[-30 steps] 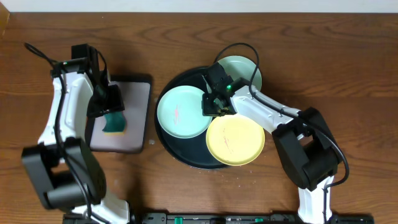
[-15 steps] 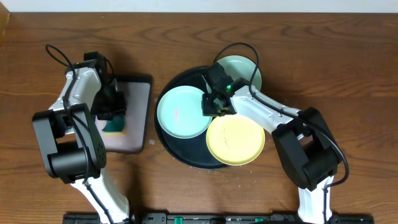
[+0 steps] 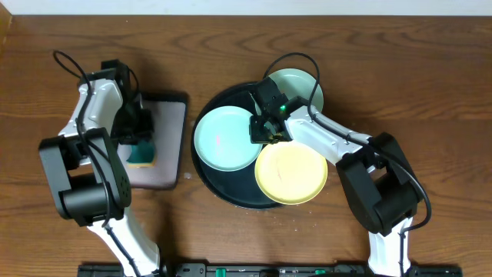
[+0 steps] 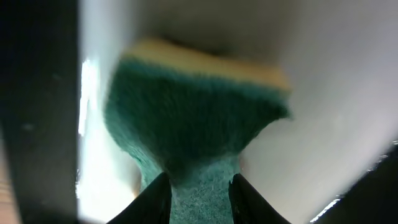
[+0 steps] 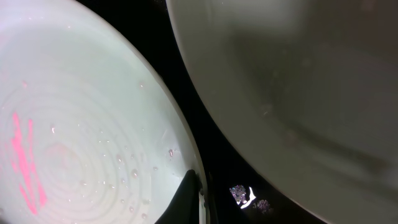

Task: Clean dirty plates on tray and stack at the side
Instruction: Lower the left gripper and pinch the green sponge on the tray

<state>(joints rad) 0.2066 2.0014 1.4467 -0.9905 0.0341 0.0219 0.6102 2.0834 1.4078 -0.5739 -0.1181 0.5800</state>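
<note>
The round black tray (image 3: 231, 192) holds a mint-blue plate (image 3: 223, 138) with pink streaks and a pale yellow plate (image 3: 290, 173). A second mint-blue plate (image 3: 300, 86) lies at the tray's back edge. My right gripper (image 3: 261, 132) is shut on the streaked plate's right rim. In the right wrist view one finger (image 5: 189, 199) rests on that wet plate (image 5: 74, 124), and the other is hidden. My left gripper (image 3: 138, 131) is closing on a green and yellow sponge (image 3: 141, 155). The left wrist view shows the sponge (image 4: 193, 118) between my fingers (image 4: 199, 199).
The sponge sits over a small rectangular black-rimmed tray (image 3: 167, 146) with a pale pink inside, left of the round tray. Another pale plate (image 5: 298, 81) fills the upper right of the right wrist view, with black tray floor (image 5: 205, 124) between the plates. Cables trail behind both arms.
My left arm has changed pose, its links swinging toward the back, while its gripper stays at the sponge on the rectangular tray. The right arm and the plates have not moved.
</note>
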